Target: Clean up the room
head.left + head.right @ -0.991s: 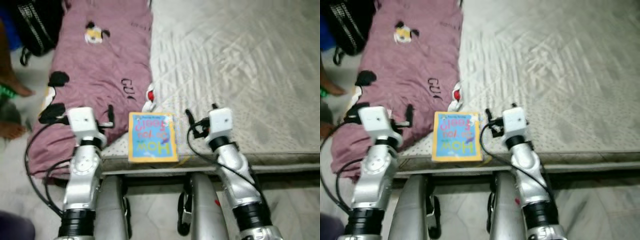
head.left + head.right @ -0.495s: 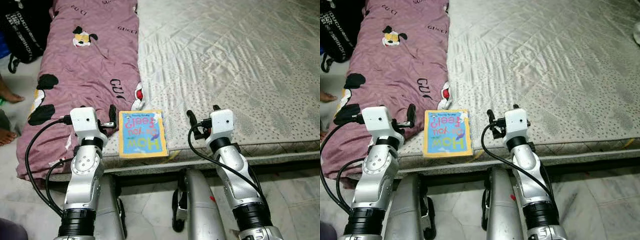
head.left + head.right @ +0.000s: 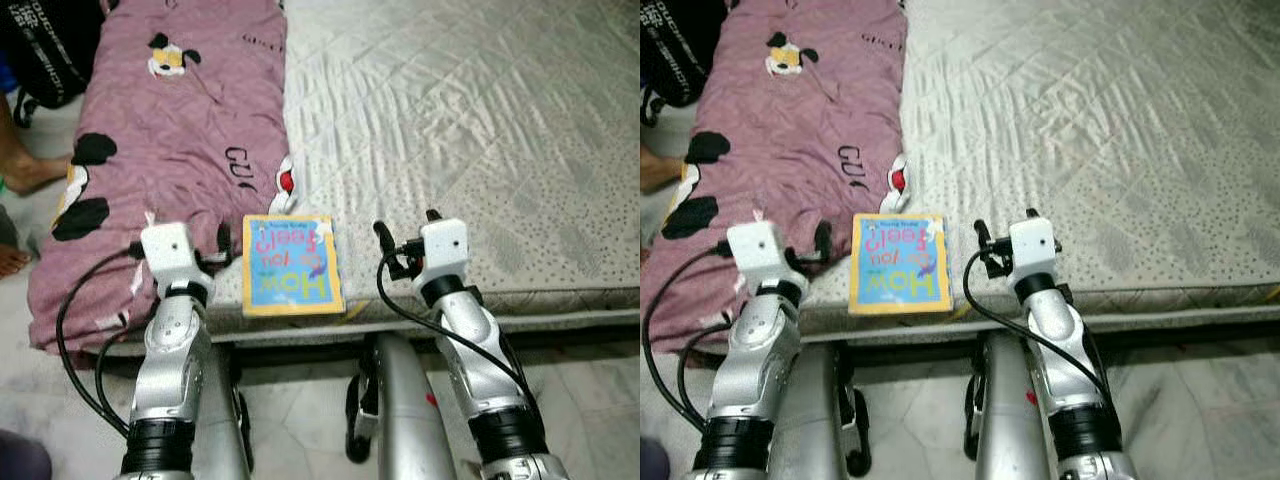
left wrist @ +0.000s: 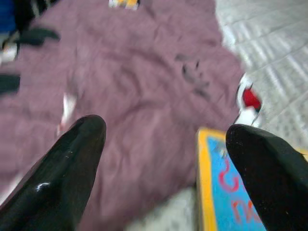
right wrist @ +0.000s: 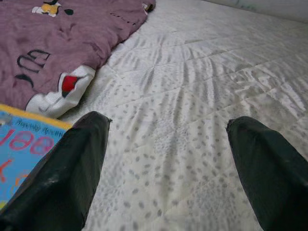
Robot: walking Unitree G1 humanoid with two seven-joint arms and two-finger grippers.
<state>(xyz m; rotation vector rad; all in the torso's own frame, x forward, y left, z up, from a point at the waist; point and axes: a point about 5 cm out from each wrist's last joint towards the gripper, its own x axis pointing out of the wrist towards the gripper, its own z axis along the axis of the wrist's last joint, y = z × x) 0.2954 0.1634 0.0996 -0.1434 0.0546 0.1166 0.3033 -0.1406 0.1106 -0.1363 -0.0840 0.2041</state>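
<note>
Robot faces bed, both hands spread apart and empty

A yellow-bordered blue picture book (image 3: pixel 291 264) lies at the grey quilted mattress (image 3: pixel 470 130) edge between left hand (image 4: pixel 163 159) and right hand (image 5: pixel 166 159), beside a mauve cartoon-print blanket (image 3: pixel 170 140).

The book (image 3: pixel 290 264) lies on the mattress (image 3: pixel 480 130) at its near edge, between the left gripper (image 3: pixel 222 243) and the right gripper (image 3: pixel 383 243). The blanket (image 3: pixel 175 130) lies just left of and behind the book, on the mattress. A bag (image 3: pixel 45 45) sits on the floor, far left of the book.

Blanket (image 4: pixel 144 96) blurred; book (image 4: pixel 231 192) cut off.
</note>
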